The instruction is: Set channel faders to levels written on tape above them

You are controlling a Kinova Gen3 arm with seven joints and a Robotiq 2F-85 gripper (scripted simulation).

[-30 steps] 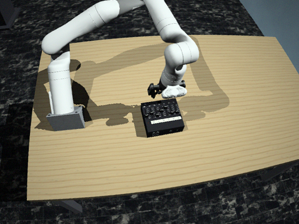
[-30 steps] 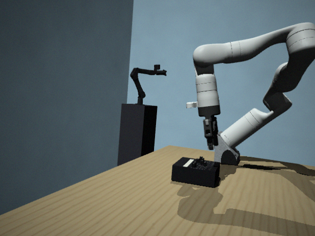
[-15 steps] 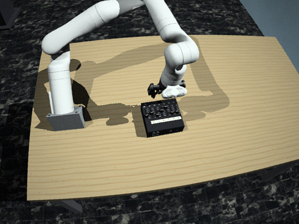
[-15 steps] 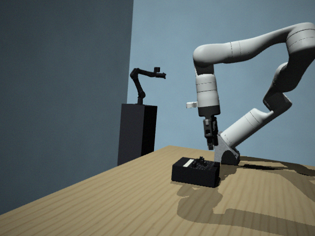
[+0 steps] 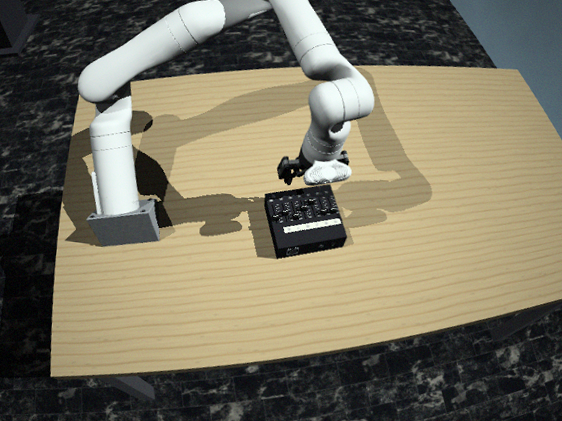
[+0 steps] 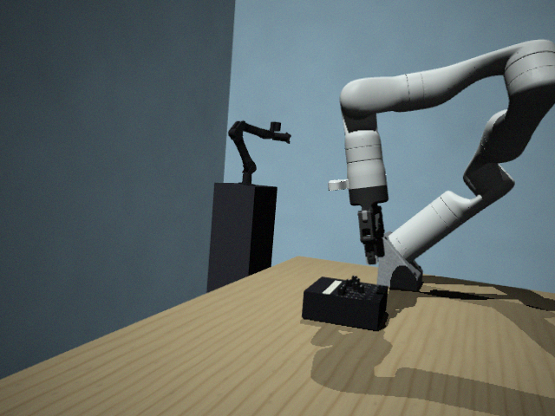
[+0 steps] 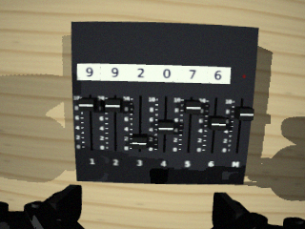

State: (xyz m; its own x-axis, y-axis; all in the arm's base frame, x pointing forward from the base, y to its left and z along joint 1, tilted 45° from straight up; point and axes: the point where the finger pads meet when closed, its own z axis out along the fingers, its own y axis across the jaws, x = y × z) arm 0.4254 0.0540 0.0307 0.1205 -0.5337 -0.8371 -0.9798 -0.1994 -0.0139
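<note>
The black lighting desk [image 5: 305,221] stands flat on the wooden table and also shows in the exterior view [image 6: 344,303]. In the wrist view the desk [image 7: 164,102] carries a white tape [image 7: 152,72] reading 9 9 2 0 7 6. The caps of channel 1 [image 7: 86,105] and channel 2 [image 7: 113,105] sit high. The channel 3 cap [image 7: 141,141] sits low, channel 4 [image 7: 166,128] near the middle, channel 5 [image 7: 193,107] high, and channel 6 [image 7: 219,122] at mid height. The master cap [image 7: 246,113] sits fairly high. My gripper [image 5: 312,172] [image 6: 371,255] is open and empty, above the desk's edge on the side away from the tape and touching nothing.
My arm's grey base [image 5: 124,222] stands on the table to the left of the desk. A black pedestal [image 6: 242,232] with a small dark arm [image 6: 257,134] stands off the table, far away. The table's edges are well away from the desk.
</note>
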